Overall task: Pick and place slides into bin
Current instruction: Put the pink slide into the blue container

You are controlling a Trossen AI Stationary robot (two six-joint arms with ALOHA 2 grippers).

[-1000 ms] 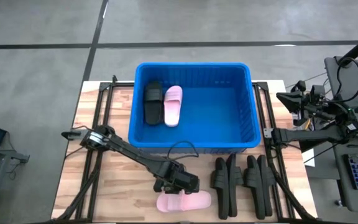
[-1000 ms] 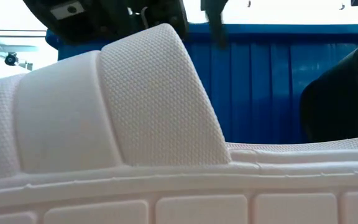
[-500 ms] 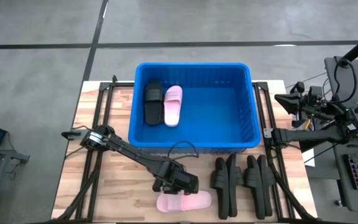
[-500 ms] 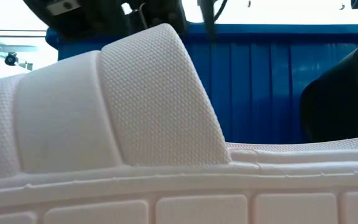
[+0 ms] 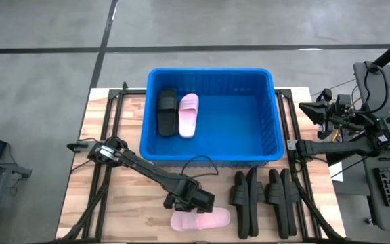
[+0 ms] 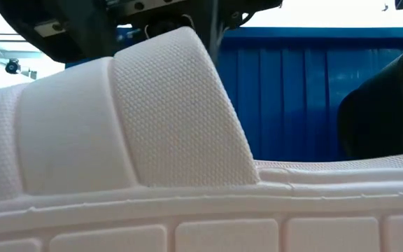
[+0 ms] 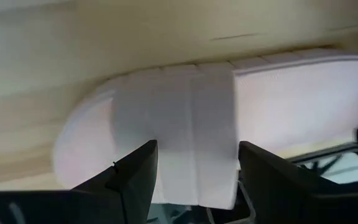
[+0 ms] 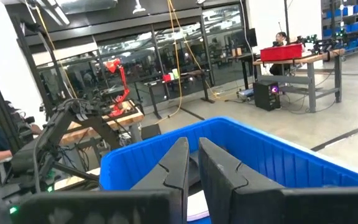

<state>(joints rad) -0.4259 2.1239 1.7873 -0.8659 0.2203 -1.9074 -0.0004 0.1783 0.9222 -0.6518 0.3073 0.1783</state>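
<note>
2 slides (image 5: 177, 112) in bin (image 5: 273, 108); others on table (image 5: 127, 196) before it

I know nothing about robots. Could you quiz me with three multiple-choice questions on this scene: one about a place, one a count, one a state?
1. Where is the loose pale pink foam slide?
A. in the tub
B. on the wooden table
C. on the floor

2. How many slides lie inside the bright blue ribbed plastic tub?
A. two
B. none
C. four

3. The left end effector is:
A. clamped shut
B. open over the slide's strap
C. out of sight

Answers: 1 B, it rests near the table's front edge. 2 A, one black, one pink. 3 B, its fingers stand apart.
</note>
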